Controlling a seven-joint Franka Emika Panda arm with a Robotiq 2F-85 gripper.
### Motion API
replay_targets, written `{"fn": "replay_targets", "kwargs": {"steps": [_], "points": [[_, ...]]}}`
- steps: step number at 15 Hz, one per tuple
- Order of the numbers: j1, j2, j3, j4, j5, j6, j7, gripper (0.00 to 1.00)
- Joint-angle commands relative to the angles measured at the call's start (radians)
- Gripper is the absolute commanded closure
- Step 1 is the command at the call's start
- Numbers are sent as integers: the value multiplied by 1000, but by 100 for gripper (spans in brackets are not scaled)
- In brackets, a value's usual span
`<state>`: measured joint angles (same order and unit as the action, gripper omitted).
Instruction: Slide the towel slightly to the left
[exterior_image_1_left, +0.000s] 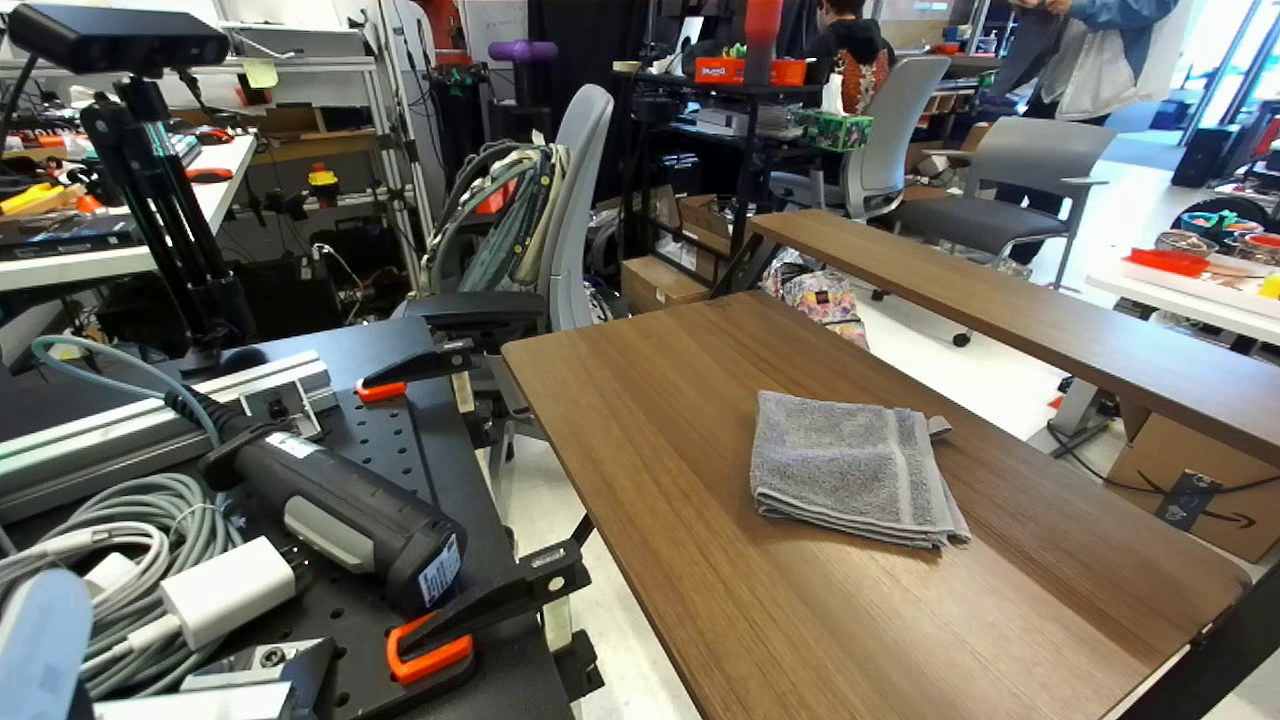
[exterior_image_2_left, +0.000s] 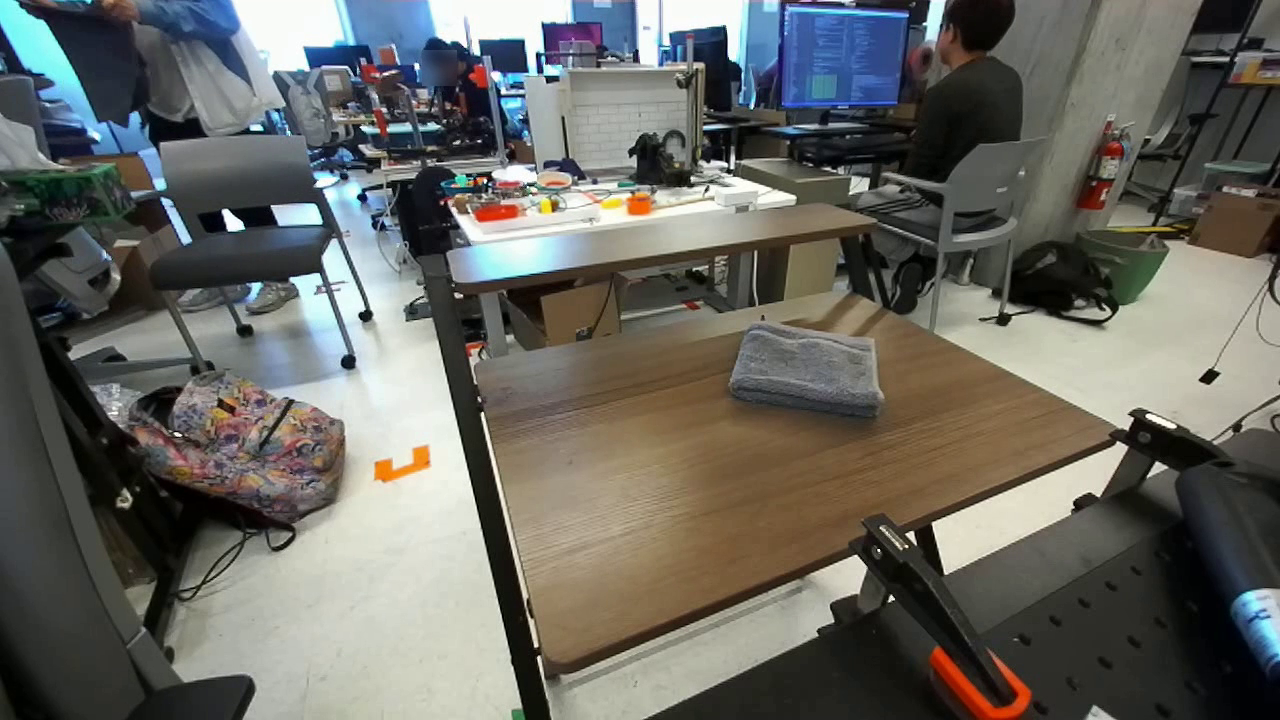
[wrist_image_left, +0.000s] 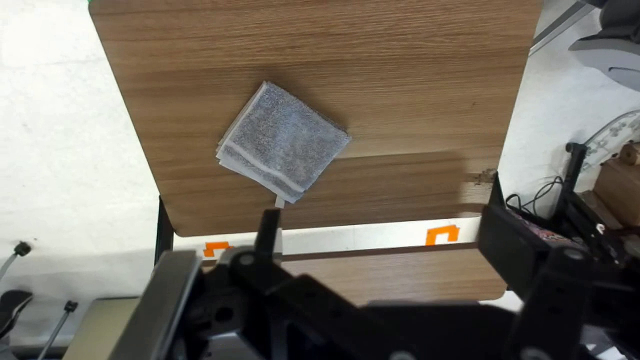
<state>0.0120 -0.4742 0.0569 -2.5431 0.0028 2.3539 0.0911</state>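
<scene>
The towel is a grey folded cloth lying flat on the brown wooden table, with layered edges and a small tag showing. It shows in both exterior views, the towel (exterior_image_1_left: 845, 470) and again the towel (exterior_image_2_left: 806, 368), and in the wrist view the towel (wrist_image_left: 285, 142). My gripper (wrist_image_left: 382, 225) is open and empty in the wrist view, its two black fingers wide apart. It is above the table and apart from the towel, which shows up and to the left of the fingers. The gripper is not visible in either exterior view.
The wooden table (exterior_image_1_left: 640, 400) has a raised shelf (exterior_image_1_left: 1000, 310) along one long side. A black perforated bench (exterior_image_1_left: 400, 460) stands beside it, with a clamp (exterior_image_1_left: 430, 650), a black handheld tool (exterior_image_1_left: 340, 510) and coiled cables (exterior_image_1_left: 150, 510). A grey chair (exterior_image_2_left: 240, 210) stands beyond the table.
</scene>
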Motion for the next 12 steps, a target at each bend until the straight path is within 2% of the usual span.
{"fn": "replay_targets", "kwargs": {"steps": [1,5,8,10,11,12], "points": [[-25,197,-7,124,-8,19,25,0],[-31,354,-38,193,8,71,-3,0],[-30,454,-66,238,47,72,-41,0],[-38,508,-75,282,30,36,-12,0],[-38,512,-78,300,23,4,5,0],[-31,476,-75,239,13,53,-3,0]]}}
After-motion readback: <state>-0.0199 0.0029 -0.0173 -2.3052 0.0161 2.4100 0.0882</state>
